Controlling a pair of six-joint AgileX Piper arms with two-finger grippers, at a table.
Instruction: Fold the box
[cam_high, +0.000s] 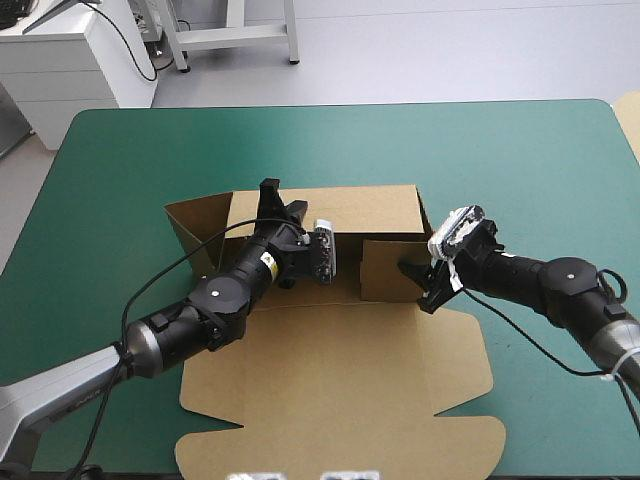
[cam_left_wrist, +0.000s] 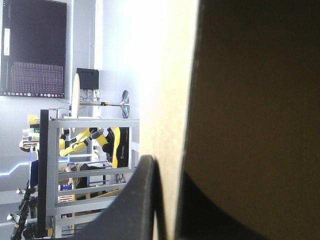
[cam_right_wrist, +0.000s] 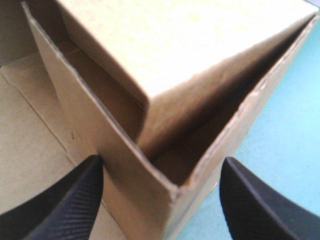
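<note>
Between the spread jaws of my right gripper (cam_right_wrist: 160, 167): the right corner of the box (cam_high: 330, 370), one flap turned inward. Left gripper (cam_high: 282, 205) jaws pinch the rear wall's top edge. I judge it about half done: rear wall up, right corner formed, left wall leaning outward, lid flat on the teal-green cover (cam_high: 500, 150) in front of both jaws. My left arm lies across that lid

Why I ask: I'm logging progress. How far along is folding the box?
Done: on the box, the far wall and end flaps stand up; the lid lies flat on the table. In hand: the left gripper is shut on the far wall's top edge, and the open right gripper straddles the right-hand corner. Left: nothing looks tucked yet; the left end flap splays outward.
</note>
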